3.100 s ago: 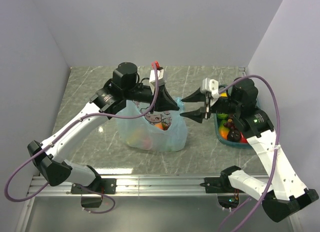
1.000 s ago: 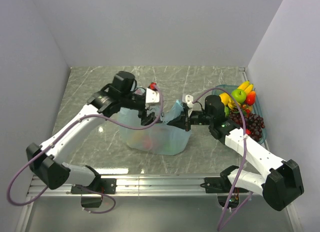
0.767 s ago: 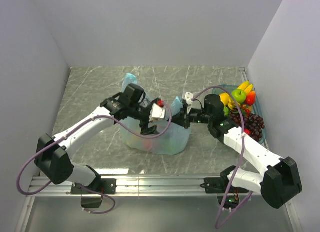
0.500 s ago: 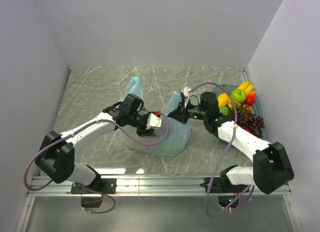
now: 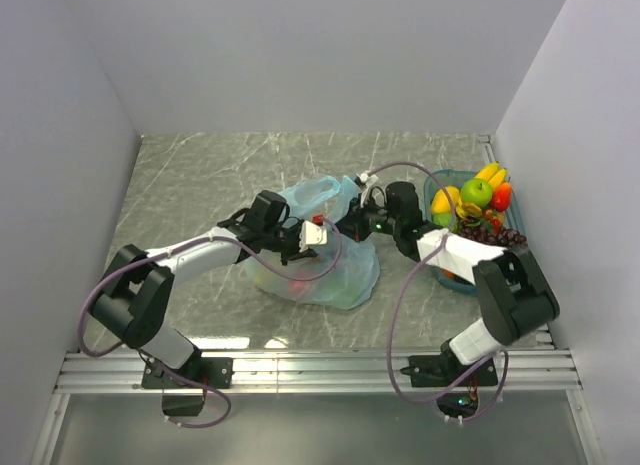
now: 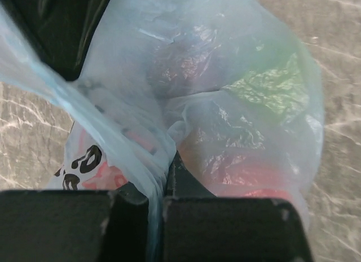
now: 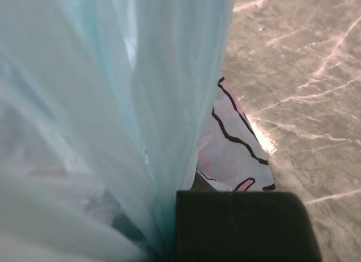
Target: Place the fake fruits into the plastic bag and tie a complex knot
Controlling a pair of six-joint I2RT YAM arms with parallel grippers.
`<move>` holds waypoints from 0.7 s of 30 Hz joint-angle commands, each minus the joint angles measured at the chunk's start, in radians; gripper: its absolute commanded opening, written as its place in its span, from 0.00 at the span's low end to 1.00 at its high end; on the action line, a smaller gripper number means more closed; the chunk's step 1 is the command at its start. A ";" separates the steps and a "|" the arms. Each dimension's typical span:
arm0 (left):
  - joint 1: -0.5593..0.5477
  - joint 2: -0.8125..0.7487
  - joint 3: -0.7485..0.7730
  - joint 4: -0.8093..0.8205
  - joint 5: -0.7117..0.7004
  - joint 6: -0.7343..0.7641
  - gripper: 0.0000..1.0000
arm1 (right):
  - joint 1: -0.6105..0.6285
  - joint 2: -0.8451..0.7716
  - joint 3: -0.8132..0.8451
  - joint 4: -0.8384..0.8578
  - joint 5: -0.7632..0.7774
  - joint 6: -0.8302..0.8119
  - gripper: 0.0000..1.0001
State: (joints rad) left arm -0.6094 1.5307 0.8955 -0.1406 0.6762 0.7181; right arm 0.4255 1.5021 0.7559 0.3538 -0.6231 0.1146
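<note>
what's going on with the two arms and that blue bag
Both arms are gripping the plastic bag near its top: the left claw and right claw each pinch a gathered strip of film. Some fake fruits show through the bag, while others, including a green apple, sit in the teal tray. No knot is visible yet.

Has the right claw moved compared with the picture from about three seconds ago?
Yes. The right claw has gone left, away from the teal tray, and now pinches the handle of the plastic bag.
</note>
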 commanded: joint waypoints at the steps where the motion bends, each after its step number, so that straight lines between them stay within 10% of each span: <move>1: -0.018 0.023 -0.004 -0.028 0.034 -0.054 0.02 | -0.073 0.091 0.114 0.039 0.200 -0.015 0.00; 8: -0.088 0.031 0.005 -0.059 -0.019 -0.063 0.01 | -0.133 0.225 0.430 -0.199 0.097 0.094 0.00; 13: -0.121 -0.018 0.010 -0.103 -0.029 -0.095 0.03 | -0.114 0.098 0.352 -0.268 0.007 0.129 0.00; 21: -0.135 -0.299 0.133 -0.143 -0.032 -0.371 0.64 | -0.014 -0.115 0.102 -0.317 -0.063 -0.050 0.00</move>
State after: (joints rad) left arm -0.7387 1.3605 0.9230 -0.2211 0.5831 0.5140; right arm 0.3927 1.4521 0.8963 0.0006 -0.7277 0.1627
